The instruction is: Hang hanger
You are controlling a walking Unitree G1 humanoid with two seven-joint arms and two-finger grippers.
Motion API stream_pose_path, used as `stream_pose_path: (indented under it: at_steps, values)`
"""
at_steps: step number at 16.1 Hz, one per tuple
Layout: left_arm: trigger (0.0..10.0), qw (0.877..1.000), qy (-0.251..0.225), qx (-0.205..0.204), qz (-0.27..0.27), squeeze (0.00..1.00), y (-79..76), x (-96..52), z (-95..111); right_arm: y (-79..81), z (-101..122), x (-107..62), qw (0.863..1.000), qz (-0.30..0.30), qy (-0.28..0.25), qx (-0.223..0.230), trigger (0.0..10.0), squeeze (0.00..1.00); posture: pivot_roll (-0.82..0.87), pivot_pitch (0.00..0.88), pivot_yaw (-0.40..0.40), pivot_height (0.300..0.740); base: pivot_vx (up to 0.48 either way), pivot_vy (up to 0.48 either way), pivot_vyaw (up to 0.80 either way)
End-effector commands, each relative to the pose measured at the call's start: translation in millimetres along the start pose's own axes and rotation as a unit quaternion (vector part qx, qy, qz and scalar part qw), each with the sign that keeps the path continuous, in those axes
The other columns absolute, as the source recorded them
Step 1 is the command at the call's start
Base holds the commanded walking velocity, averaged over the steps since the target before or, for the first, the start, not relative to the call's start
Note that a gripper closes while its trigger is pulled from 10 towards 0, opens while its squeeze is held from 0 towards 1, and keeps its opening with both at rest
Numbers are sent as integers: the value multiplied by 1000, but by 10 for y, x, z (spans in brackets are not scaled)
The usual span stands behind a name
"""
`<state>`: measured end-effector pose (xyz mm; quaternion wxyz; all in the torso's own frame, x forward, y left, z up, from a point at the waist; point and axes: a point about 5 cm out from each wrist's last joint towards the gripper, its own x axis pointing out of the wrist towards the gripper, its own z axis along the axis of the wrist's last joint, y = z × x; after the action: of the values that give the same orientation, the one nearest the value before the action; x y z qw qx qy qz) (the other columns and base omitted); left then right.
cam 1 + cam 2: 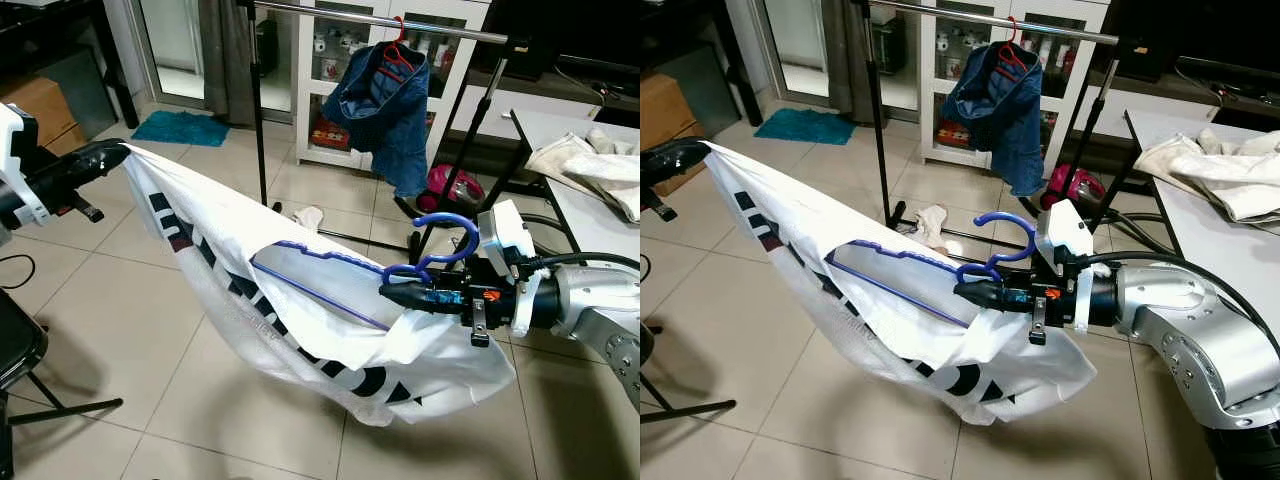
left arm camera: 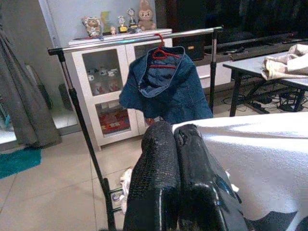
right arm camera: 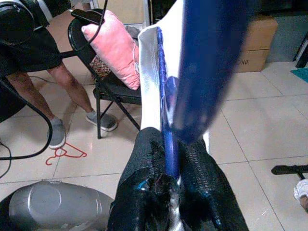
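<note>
Between both grippers — shirt (image 1: 300, 300), hanger (image 1: 425, 255)

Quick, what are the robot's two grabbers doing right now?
Left gripper: shut on the shirt.
Right gripper: shut on the hanger.

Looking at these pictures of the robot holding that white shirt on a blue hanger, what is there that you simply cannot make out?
- Blue hanger: its far arm lies inside the white shirt in both eye views.
- Shirt's black print: folds break it up, unreadable.
- Left pincer: its tips hide the fabric pinched between them.
- Right wrist view: the hanger's hook is a close blur.
- Clothes rail: its left end is cut by the top edge.
- Cabinet figurines: too small.
</note>
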<state>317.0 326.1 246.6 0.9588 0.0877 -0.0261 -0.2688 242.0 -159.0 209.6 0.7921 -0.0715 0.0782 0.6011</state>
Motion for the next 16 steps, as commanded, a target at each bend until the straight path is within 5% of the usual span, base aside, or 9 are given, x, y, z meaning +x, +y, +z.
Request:
stream_pose_path:
  at_steps: [1, 5, 6, 13, 16]
  values:
    - [0, 999, -5, 5, 38, 0, 87, -59, 56, -11, 5, -39, 1000, -5, 6, -4, 10000, 0, 63, 0, -35, 740, 0, 0, 0]
    - [0, 999, 10, 7, 47, 0, 94, -48, -11, -11, 16, -40, 1000, -4, 2, -5, 10000, 0, 61, 0, -35, 740, 0, 0, 0]
    - [10000, 996, 76, -26, -43, 1000, -152, -39, -319, -36, 45, -30, 1000, -1, -3, -5, 10000, 0, 62, 0, -42, 740, 0, 0, 0]
    - [10000, 997, 63, -13, -40, 1000, -165, -4, -265, -127, -4, -20, 998, -49, 34, -15, 10000, 0, 61, 0, -40, 740, 0, 0, 0]
    - [10000, 993, -1, 19, -113, 1000, -374, 297, 135, -247, -5, 119, 993, -103, 60, -20, 10000, 0, 69, 0, -53, 740, 0, 0, 0]
